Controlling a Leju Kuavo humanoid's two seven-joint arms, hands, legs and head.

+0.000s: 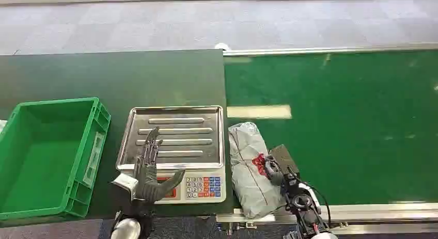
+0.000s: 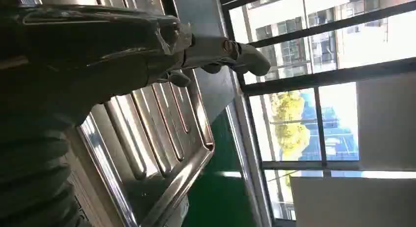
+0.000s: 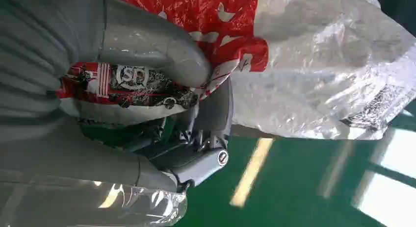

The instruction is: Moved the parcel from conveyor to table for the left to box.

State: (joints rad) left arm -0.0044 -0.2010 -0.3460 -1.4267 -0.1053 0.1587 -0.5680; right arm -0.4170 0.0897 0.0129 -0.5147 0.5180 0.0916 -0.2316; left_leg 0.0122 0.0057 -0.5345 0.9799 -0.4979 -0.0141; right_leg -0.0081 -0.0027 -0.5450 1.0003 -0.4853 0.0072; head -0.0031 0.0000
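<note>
Parcel (image 1: pixel 251 166), a grey-white plastic mailer, lies at the near edge of the green conveyor (image 1: pixel 351 130), just right of the steel weighing scale (image 1: pixel 175 146) that stands on the dark table (image 1: pixel 103 79); its long axis runs away from the robot, roughly parallel to the scale's side, with one end overhanging the conveyor's metal rail at the front. Right hand (image 1: pixel 274 169) is on the parcel's right flank at about mid-length; in the right wrist view the thumb (image 3: pixel 162 48) presses over the red-printed patch while the darker fingers (image 3: pixel 206 134) curl beneath the film, so I judge the bag pinched between them rather than merely touched. Left hand (image 1: pixel 147 169) hovers over the scale's near edge, fingers straight and spread, holding nothing; it is the farther of the two from the parcel. Table and scale lie to the left of the grasp, so the coming move is a lift and a leftward carry across the gap between belt and table; the green crate (image 1: pixel 49 156) waits further left. Writing: a round "SD"-like mark on the red label (image 3: pixel 132 75) can just be read; the dark printed strip at the bag's far end is too blurred; the scale's keypad (image 1: pixel 203 186) shows numbered keys.
</note>
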